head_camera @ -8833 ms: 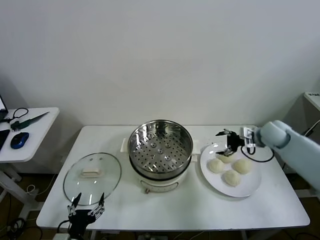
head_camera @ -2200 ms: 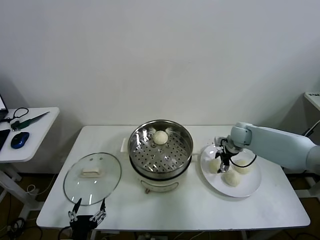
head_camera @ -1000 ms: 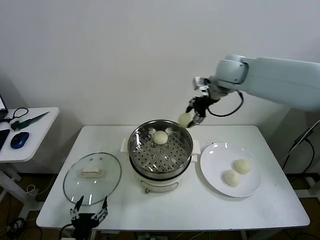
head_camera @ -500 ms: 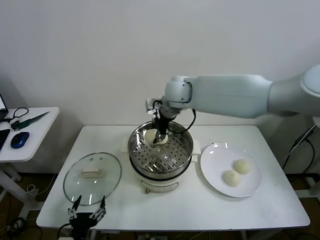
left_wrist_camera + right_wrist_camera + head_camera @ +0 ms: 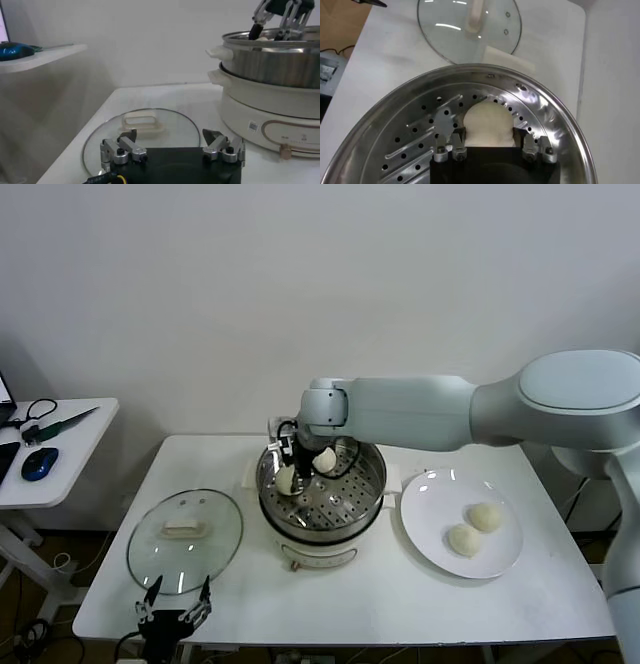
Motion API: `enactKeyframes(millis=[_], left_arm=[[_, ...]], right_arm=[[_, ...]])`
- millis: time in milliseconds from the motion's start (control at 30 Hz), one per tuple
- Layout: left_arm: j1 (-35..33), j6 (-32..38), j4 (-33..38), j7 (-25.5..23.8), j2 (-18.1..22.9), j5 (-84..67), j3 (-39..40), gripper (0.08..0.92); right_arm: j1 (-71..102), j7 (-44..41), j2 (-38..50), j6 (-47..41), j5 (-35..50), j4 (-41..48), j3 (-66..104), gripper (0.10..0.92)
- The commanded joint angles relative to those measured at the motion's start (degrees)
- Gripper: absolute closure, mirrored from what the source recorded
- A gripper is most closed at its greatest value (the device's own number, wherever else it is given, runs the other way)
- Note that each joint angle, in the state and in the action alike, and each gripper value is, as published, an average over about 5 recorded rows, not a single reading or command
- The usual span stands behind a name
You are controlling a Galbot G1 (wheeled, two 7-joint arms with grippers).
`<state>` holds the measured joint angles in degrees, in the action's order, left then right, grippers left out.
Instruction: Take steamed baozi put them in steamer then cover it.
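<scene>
The steamer (image 5: pixel 372 484) stands mid-table, and one steamed baozi (image 5: pixel 325 459) rests at the back of its perforated tray (image 5: pixel 415 135). My right gripper (image 5: pixel 291 468) reaches down into the pot's left side. Its fingers sit against both sides of a second baozi (image 5: pixel 488 122), which is low on the tray. Two more baozi (image 5: pixel 485 516) (image 5: pixel 463 539) lie on the white plate (image 5: pixel 505 562) to the right. My left gripper (image 5: pixel 173 608) waits open and empty at the table's front edge, just short of the glass lid (image 5: pixel 184 540).
A small side table (image 5: pixel 55 439) with a blue mouse stands to the left. The white wall runs close behind the steamer. In the left wrist view the steamer's cream base (image 5: pixel 270 107) rises beside the lid (image 5: pixel 145 125).
My right arm carried the second baozi from above the steamer's back rim across to the left and lowered it onto the tray. The left arm has stayed put.
</scene>
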<state>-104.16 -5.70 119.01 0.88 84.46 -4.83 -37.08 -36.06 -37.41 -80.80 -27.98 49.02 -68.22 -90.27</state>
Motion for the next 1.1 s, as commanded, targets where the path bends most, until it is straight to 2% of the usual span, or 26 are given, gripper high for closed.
enactKeyframes(millis=[33, 133, 267, 533, 667, 833, 1100], left_arm=[[-0.03, 0.02, -0.03, 0.0, 0.02, -0.02, 0.0, 0.177], [-0.05, -0.01, 0.08, 0.01, 0.08, -0.02, 0.02, 0.177], [-0.15, -0.12, 0.31, 0.02, 0.12, -0.03, 0.0, 0.177], [0.11, -0.55, 0.58, -0.09, 0.13, 0.08, 0.41, 0.177], [0.58, -0.63, 0.35, -0.12, 0.02, 0.0, 0.58, 0.177], [0.6, -0.7, 0.26, -0.12, -0.25, -0.11, 0.57, 0.177], [0.31, -0.89, 0.48, -0.21, -0.21, 0.35, 0.66, 0.177]], right_arm=[[1.76, 0.86, -0.98, -0.24, -0.53, 1.61, 0.85, 0.284], [-0.43, -1.36, 1.01, 1.66, -1.22, 0.11, 1.83, 0.223], [-6.98, -6.94, 6.63, 6.05, -1.91, -3.83, 0.86, 0.204], [-23.35, -23.13, 28.35, 18.23, -5.49, -14.23, -12.3, 0.203], [-25.96, -23.92, 39.79, 19.7, -12.13, -19.21, -18.66, 0.203], [-19.09, -21.99, 48.99, 19.23, -19.85, -18.3, -19.99, 0.203], [1.24, -18.54, 52.07, 15.28, -27.31, -13.22, -6.97, 0.203]])
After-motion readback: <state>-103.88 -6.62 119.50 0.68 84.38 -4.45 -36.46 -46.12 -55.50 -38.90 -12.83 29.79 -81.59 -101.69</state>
